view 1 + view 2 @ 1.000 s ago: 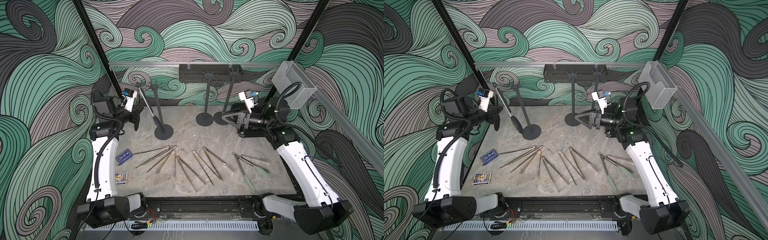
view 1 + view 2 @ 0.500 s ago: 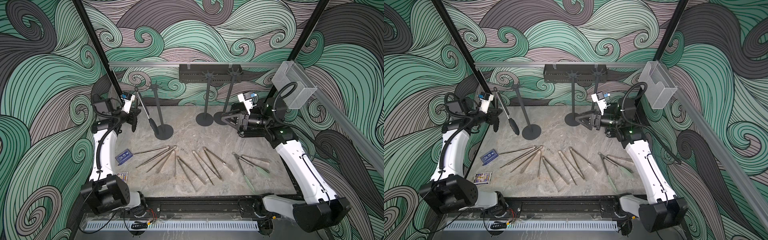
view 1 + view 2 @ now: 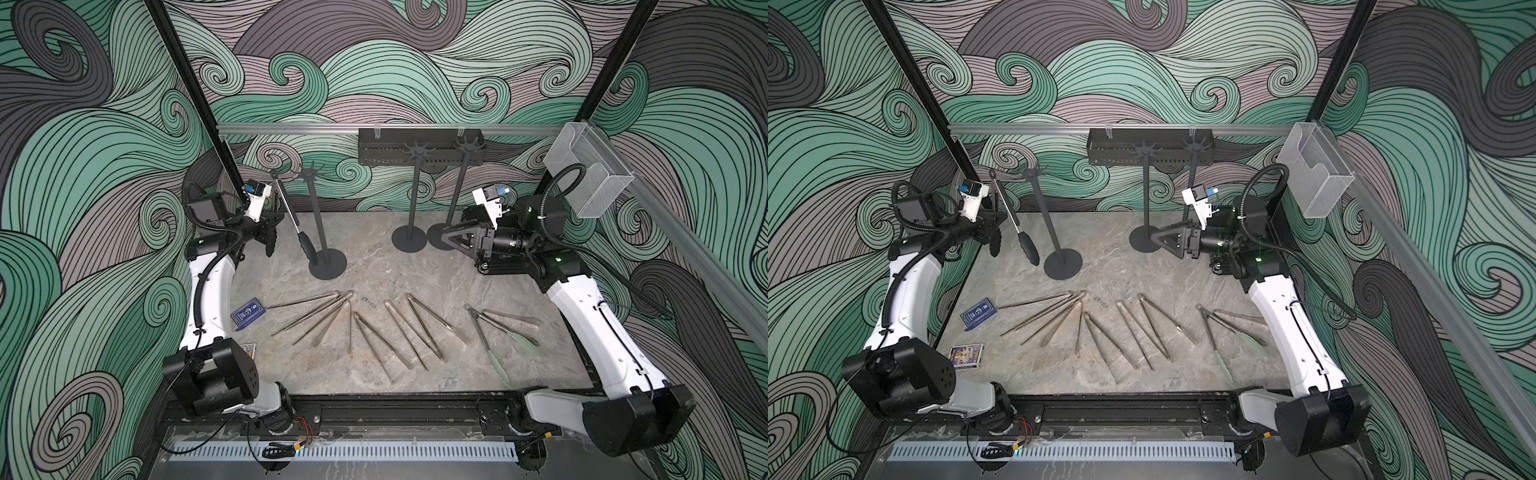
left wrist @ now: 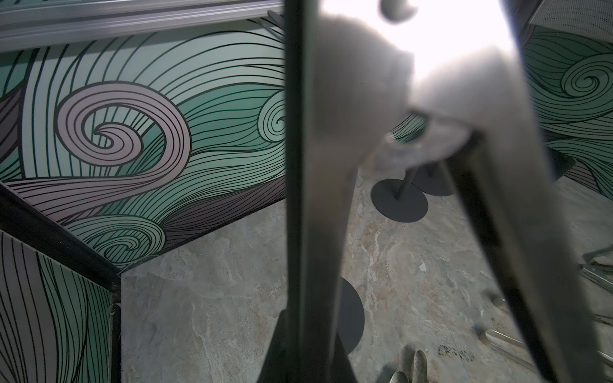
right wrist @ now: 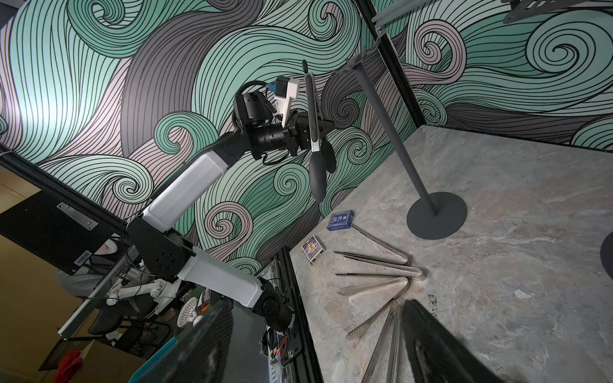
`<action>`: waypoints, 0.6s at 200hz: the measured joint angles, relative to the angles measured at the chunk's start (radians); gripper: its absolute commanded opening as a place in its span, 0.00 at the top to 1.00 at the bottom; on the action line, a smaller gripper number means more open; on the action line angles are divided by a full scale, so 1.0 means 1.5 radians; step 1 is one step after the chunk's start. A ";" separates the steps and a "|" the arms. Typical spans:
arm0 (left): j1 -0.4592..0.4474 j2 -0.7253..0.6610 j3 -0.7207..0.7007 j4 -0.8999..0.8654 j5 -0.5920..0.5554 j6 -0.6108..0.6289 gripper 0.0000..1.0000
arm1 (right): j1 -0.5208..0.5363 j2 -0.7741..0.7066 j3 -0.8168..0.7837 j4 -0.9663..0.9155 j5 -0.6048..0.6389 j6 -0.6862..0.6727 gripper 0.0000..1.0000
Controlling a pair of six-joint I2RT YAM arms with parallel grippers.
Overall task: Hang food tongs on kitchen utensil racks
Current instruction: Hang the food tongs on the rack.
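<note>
Black-tipped tongs [image 5: 317, 172] are being clamped by the left gripper [image 5: 313, 132] beside a rack [image 5: 391, 132]; the right gripper [image 3: 451, 238] is being held apart.

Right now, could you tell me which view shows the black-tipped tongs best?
The right wrist view: the black-tipped tongs appear whole and sharp, ring to tips. Both top views show them smaller; the left wrist view only blurred arms.

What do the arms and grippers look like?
The left arm and right arm have white link shells, black joints and black corrugated cable conduit. The left gripper and right gripper are black with triangular framed fingers; each wrist carries a white camera mount with a blue plug.
</note>
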 measured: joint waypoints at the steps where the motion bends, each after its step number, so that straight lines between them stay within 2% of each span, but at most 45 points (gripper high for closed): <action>1: -0.001 0.001 0.001 0.000 0.000 0.001 1.00 | 0.000 0.000 0.000 0.000 0.000 0.000 0.19; 62: -0.037 0.061 0.024 -0.012 -0.019 0.021 1.00 | -0.004 0.000 0.000 -0.002 -0.001 -0.002 0.19; 120: -0.042 0.065 0.033 -0.018 -0.031 0.035 1.00 | -0.007 0.003 0.000 -0.002 -0.001 -0.003 0.19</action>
